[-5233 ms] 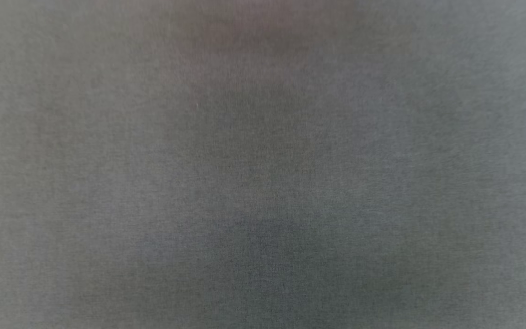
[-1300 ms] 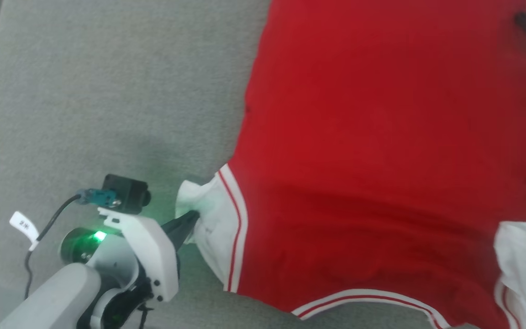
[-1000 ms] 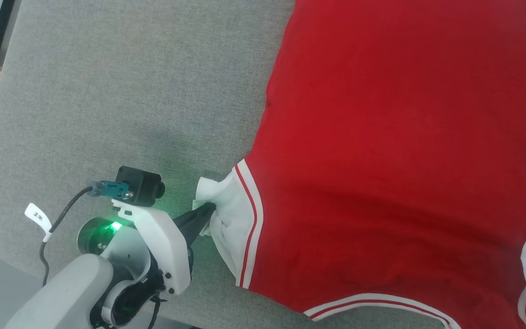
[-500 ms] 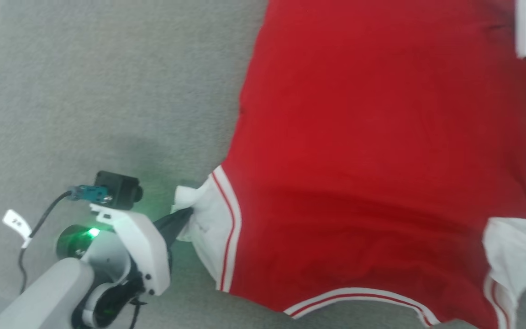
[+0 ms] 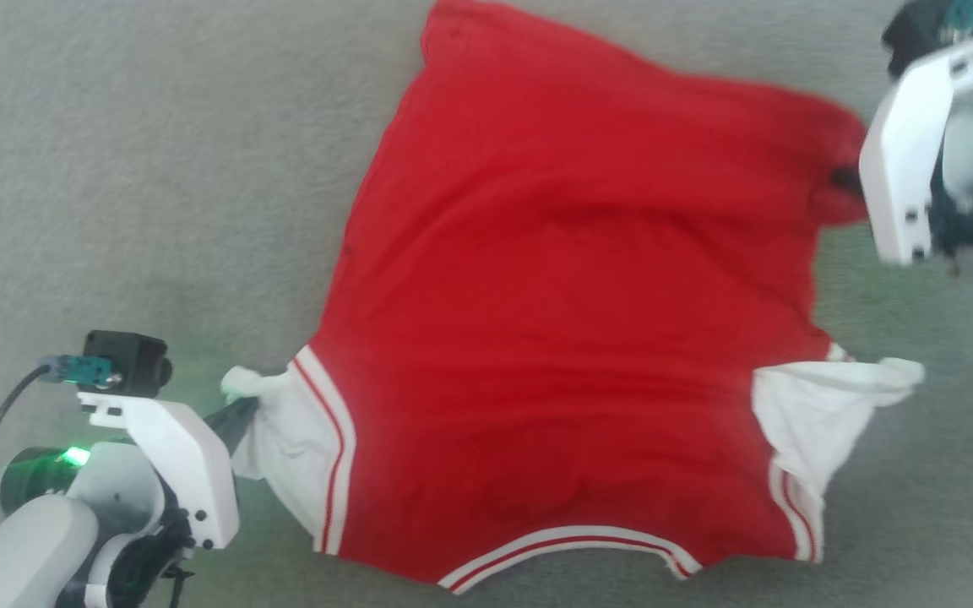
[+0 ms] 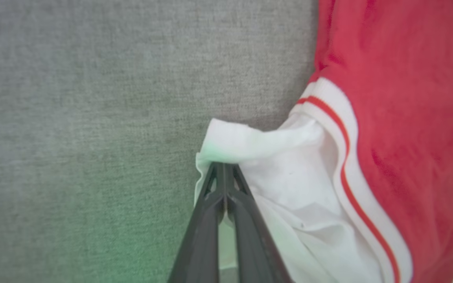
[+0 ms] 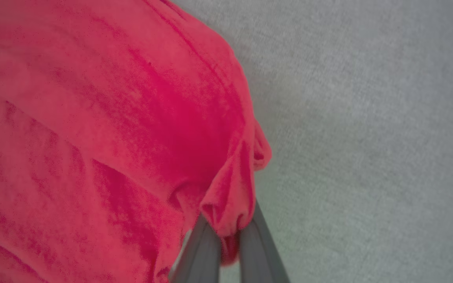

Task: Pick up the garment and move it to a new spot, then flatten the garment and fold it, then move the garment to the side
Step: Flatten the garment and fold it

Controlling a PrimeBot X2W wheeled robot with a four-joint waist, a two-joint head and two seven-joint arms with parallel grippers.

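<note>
Your two arms hold the garment (image 5: 571, 321) at opposite ends as it lies spread across the grey fabric surface (image 5: 132, 169). The shirt's plain red side faces up. Its striped neck trim (image 5: 562, 540) is at the near edge and its straight hem runs along the far edge.

At the lower left of the head view, your left end effector (image 5: 241, 412) is clamped on the bunched cuff of a white sleeve (image 5: 288, 460). The left wrist view shows its dark fingers (image 6: 205, 232) pressed together, with a fold of white cloth caught at the tips. The red-and-white armhole trim (image 6: 344, 157) curves just beside them. A green light (image 5: 73, 456) glows on that wrist and tints the fabric beneath it.

At the upper right, your right end effector (image 5: 843, 179) is closed on a pinch of red cloth at the garment's far right corner. In the right wrist view a small puckered fold of red sits between the two fingers (image 7: 201, 251). The cloth around it rises into a soft ridge towards the grip.

The other white sleeve (image 5: 816, 414) lies rumpled on the surface at the near right, well apart from either end effector. Shallow creases cross the red body between the two grips. The head view is slightly blurred.
</note>
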